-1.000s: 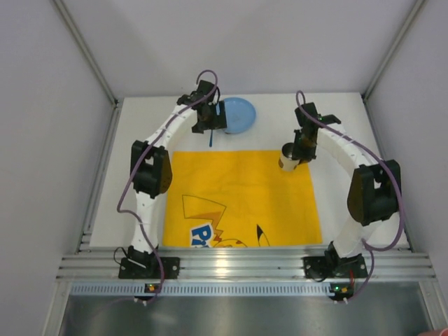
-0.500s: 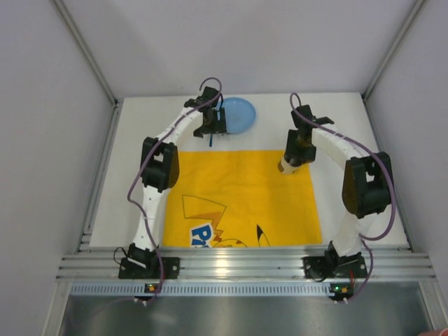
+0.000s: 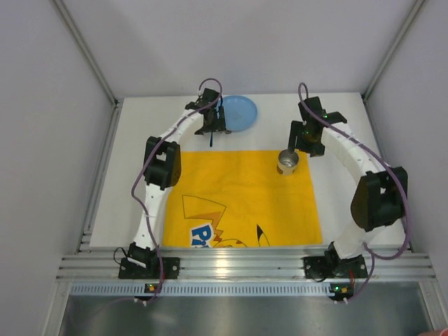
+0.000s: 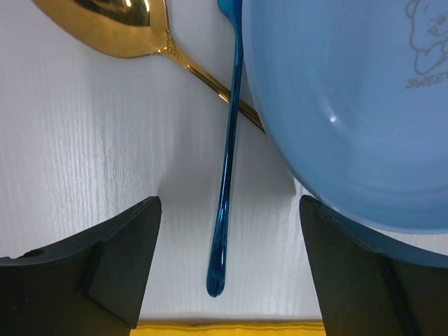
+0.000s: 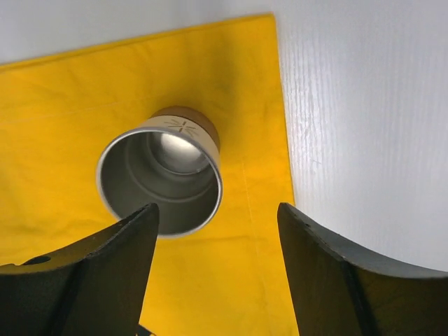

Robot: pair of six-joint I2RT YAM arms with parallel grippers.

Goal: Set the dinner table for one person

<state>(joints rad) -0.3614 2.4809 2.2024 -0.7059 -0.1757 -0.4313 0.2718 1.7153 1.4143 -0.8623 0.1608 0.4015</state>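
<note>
Right gripper (image 5: 214,225) hung wide over the cup (image 5: 159,185), free at the mat's (image 3: 238,203) one o'clock corner on the table (image 3: 133,175). Left gripper (image 4: 228,210), also wide, straddled the blue utensil (image 4: 225,210) at eleven o'clock; picking it up likely needed a low, centred pinch.

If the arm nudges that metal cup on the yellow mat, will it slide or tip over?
The metal cup stands upright, looks empty and thin-walled: probably light, apt to tip under a high push. Its shiny wall may be slippery. The yellow mat looks like cloth and might wrinkle rather than let it slide.
</note>
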